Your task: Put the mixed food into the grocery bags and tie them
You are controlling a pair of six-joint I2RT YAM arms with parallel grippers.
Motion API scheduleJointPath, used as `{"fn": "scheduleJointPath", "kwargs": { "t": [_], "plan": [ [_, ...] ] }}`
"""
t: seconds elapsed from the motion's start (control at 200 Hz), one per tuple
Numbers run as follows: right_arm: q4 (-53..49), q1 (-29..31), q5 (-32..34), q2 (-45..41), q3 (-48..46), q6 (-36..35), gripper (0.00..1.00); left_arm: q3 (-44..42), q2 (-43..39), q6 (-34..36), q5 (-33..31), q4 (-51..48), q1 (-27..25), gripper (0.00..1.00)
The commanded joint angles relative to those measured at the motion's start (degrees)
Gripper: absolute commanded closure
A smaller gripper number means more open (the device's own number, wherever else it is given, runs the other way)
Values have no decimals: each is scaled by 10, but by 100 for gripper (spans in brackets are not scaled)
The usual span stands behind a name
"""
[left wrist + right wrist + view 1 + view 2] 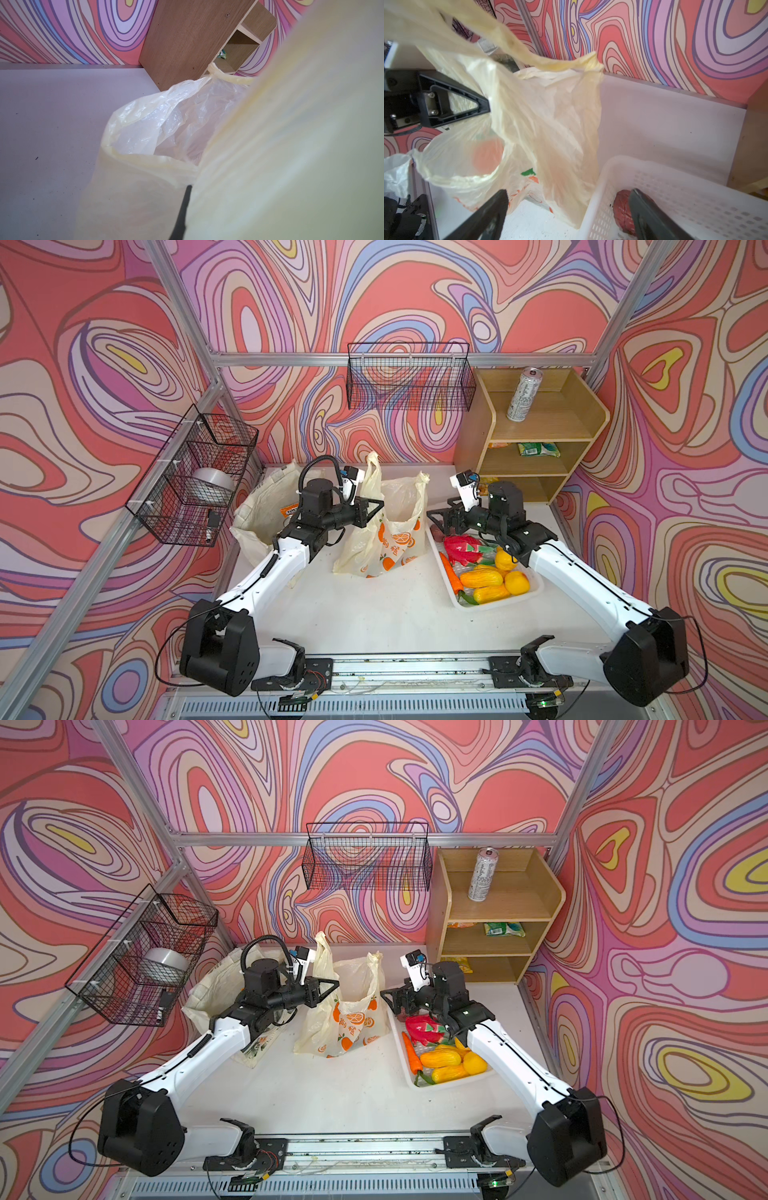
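White links (270, 572), black joints (218, 649), triangular jaws, looped cable (316, 461)

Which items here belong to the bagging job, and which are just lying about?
Job: thin pale-yellow plastic carrier bag with orange print; cream canvas tote; tall silver drink can; green snack packet; bright plastic toy fruits and vegetables.
Lying about: white plastic lattice basket; wooden shelf unit; black wire basket on back wall; black wire basket on side wall; pale tape roll.

Blurred plastic bag (291, 145) covers nearly all left claw (182, 209).
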Motion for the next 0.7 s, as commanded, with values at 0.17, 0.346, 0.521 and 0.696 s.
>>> {"fn": "scheduleJointPath", "kwargs": {
  "t": [0.17,0.346,0.521,0.696],
  "plan": [
    [139,-17,-134,118,81,24,7,30,15,17,46,-14,-1,100],
    [147,-17,-157,163,112,25,7,33,18,21,53,-24,-1,100],
    [145,-18,-189,187,142,26,8,37,22,22,55,-26,-1,100],
    [142,-18,-215,207,165,31,7,47,31,22,62,-31,-1,100]
  ]
}}
